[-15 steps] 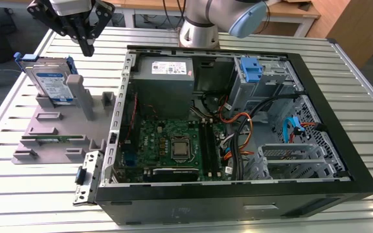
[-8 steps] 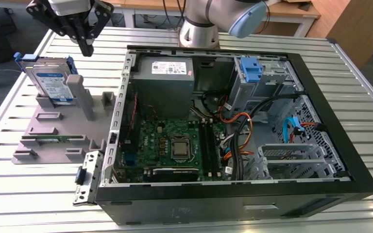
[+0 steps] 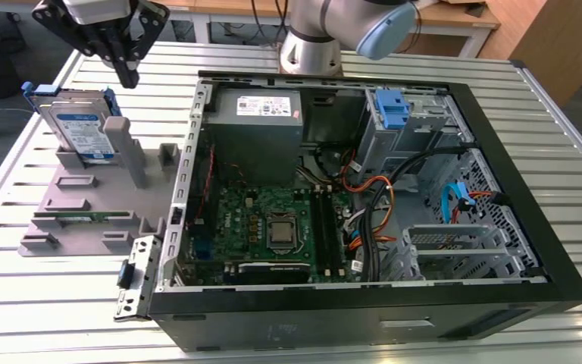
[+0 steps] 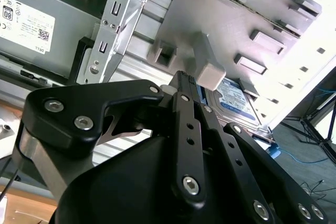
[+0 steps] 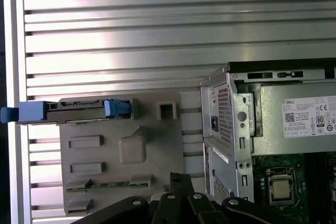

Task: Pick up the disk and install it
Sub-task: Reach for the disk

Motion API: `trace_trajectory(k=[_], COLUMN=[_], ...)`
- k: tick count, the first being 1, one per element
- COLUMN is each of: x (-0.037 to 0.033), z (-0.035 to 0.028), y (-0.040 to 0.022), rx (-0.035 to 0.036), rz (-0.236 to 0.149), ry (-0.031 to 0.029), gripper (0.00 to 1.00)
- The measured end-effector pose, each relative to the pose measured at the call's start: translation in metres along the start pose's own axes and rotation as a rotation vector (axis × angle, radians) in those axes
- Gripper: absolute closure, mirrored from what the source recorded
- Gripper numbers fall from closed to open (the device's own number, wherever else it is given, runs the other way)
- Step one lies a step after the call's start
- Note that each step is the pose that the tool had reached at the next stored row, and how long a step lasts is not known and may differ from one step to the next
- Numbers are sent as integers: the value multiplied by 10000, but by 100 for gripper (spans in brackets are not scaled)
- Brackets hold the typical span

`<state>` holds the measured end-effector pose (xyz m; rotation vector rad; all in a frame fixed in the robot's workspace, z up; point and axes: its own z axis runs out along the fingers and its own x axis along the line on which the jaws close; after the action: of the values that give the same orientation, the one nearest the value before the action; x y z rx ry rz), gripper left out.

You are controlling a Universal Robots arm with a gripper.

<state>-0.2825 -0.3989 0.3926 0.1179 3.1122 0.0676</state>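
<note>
- The disk (image 3: 81,130) stands on its edge in a grey holder (image 3: 79,208), at the exterior view's left. Its white-and-blue label faces outward.
- A blue bracket (image 3: 34,91) frames the disk. In the first wrist view the disk (image 5: 79,109) is seen from its edge, with blue ends on both sides.
- The end effector (image 3: 127,77) hangs above the disk, a little toward the exterior view's right, and does not touch it. Its fingers (image 5: 181,179) are pressed together and hold nothing.
- The holder lies on the slatted metal bench (image 3: 48,311), just beside the open computer case (image 3: 564,292).
- Inside the case I see a grey power supply (image 3: 255,114), a green motherboard (image 3: 270,227) and a blue latch (image 3: 392,110).
</note>
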Motion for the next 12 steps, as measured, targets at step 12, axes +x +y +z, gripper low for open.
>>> trace_trajectory(k=[12], x=[175], z=[6], y=[-11], rx=[0], rz=[0], ry=[0], gripper=[89])
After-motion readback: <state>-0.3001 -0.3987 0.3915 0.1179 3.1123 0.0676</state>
